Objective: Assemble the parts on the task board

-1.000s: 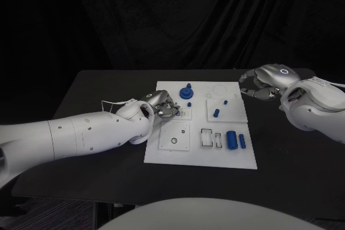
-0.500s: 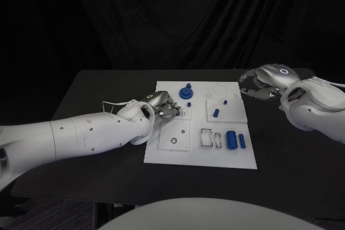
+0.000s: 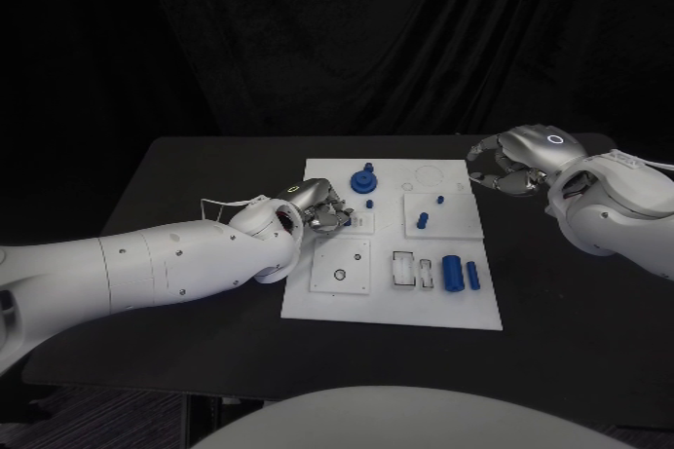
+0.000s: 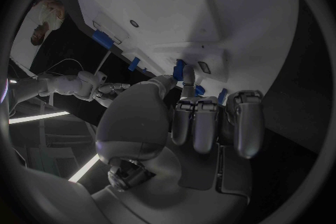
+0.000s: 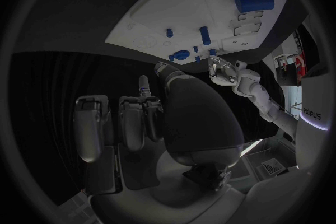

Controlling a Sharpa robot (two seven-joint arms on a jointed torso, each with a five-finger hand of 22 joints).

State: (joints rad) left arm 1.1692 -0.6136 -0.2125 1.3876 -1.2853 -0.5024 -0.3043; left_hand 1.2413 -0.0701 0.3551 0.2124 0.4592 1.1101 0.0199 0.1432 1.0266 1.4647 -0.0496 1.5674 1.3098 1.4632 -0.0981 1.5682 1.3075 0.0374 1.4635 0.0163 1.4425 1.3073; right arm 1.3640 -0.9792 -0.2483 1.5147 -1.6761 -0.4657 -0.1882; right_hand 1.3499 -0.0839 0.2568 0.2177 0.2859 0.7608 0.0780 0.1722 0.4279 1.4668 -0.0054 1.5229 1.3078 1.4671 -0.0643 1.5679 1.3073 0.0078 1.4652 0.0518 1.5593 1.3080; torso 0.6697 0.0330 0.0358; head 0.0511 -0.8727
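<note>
Left hand: silver left hand at the flat white task board's nine o'clock edge, fingers curled; a grasp I cannot tell.
Right hand: silver right hand off the two o'clock corner, clenched, empty.
Parts: small blue cylinder parts lie at four o'clock.
Advice: lower straight, align before pressing.

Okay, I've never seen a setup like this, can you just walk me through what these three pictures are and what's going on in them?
This is a robot with two white arms ending in silver hands, working at a black table. The square picture looks down from a camera on its head. The two round ones come from cameras at its wrists, each looking past that arm's own hand.

On the table lies a white board carrying small blue parts: a gear-like piece, a thick cylinder, a thinner one beside it, and some small pegs.

The left hand rests at the board's edge; its wrist view shows a small blue peg at its fingertips. The right hand hovers off the board's far corner, fingers curled, holding nothing.
</note>
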